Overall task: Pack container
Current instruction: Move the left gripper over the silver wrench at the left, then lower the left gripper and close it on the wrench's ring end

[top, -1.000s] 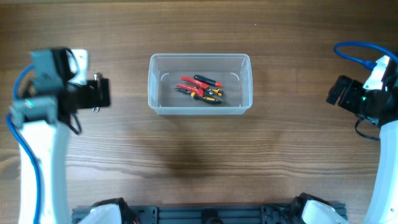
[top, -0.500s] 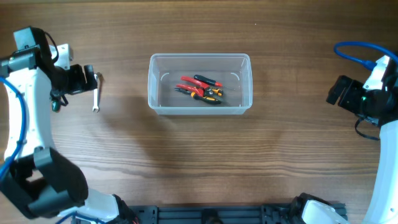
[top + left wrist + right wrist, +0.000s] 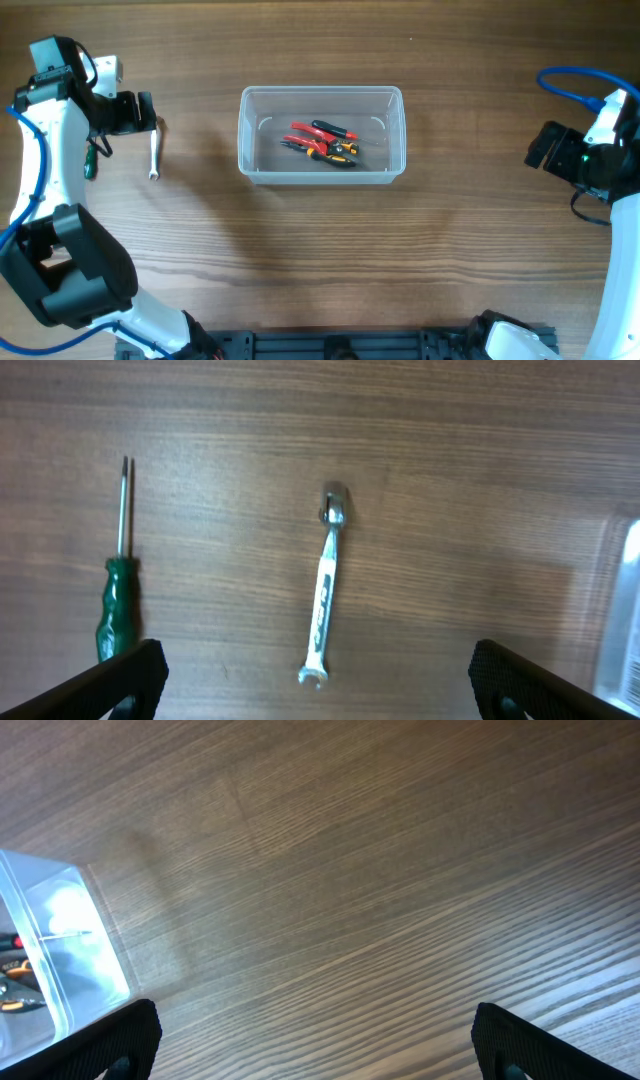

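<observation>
The clear plastic container [image 3: 395, 135] stands at the table's middle back; it holds red-handled and orange-and-black pliers [image 3: 320, 143]. Its corner shows in the right wrist view [image 3: 60, 955] and its edge in the left wrist view [image 3: 625, 610]. A small silver wrench [image 3: 154, 152] lies left of it, also seen in the left wrist view [image 3: 325, 585]. A green-handled screwdriver [image 3: 115, 575] lies further left, partly hidden by the arm in the overhead view [image 3: 90, 160]. My left gripper [image 3: 315, 685] is open above the wrench, empty. My right gripper [image 3: 315, 1040] is open and empty at the far right.
A blue cable [image 3: 575, 85] loops at the right arm. The wooden table [image 3: 320, 240] stretches in front of the container. A black rail [image 3: 330, 345] runs along the near edge.
My left arm has moved down and forward, uncovering more of the wrench and then part of the screwdriver on the table. The right arm has not moved.
</observation>
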Robot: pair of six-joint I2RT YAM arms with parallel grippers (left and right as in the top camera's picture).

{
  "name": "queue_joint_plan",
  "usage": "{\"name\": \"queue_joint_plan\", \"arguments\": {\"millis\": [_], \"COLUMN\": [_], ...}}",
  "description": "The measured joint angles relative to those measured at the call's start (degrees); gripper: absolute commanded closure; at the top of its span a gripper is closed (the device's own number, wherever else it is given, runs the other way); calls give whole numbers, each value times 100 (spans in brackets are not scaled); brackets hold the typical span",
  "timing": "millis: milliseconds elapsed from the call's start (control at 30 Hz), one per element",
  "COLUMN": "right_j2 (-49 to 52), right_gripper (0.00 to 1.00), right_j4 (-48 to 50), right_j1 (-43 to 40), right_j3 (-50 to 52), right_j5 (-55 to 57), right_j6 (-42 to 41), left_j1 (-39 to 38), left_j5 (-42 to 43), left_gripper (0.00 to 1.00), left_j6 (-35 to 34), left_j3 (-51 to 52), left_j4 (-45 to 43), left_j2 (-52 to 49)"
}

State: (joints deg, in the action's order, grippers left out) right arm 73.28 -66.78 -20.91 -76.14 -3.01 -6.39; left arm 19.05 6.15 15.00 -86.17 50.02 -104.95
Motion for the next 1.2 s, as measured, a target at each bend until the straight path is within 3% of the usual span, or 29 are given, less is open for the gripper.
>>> {"name": "queue_joint_plan", "arguments": {"millis": [233, 533, 967, 1200], "right_j2": [0, 0, 0, 0], "right_gripper": [0, 0, 0, 0], "right_j4": [0, 0, 0, 0], "right_j1": [0, 0, 0, 0], "right_j3": [0, 0, 0, 0], "right_j5": [0, 0, 0, 0], "right_j6": [0, 0, 0, 0], "left_j1": [0, -24, -529, -520], "left_j5": [0, -28, -782, -988], "left_gripper": [0, 0, 0, 0], "left_j6": [105, 120, 114, -302], "left_j3": [-4, -4, -4, -4], "left_j4": [-258, -361, -575, -345], "left_j2": [-649, -693, -837, -1180]}}
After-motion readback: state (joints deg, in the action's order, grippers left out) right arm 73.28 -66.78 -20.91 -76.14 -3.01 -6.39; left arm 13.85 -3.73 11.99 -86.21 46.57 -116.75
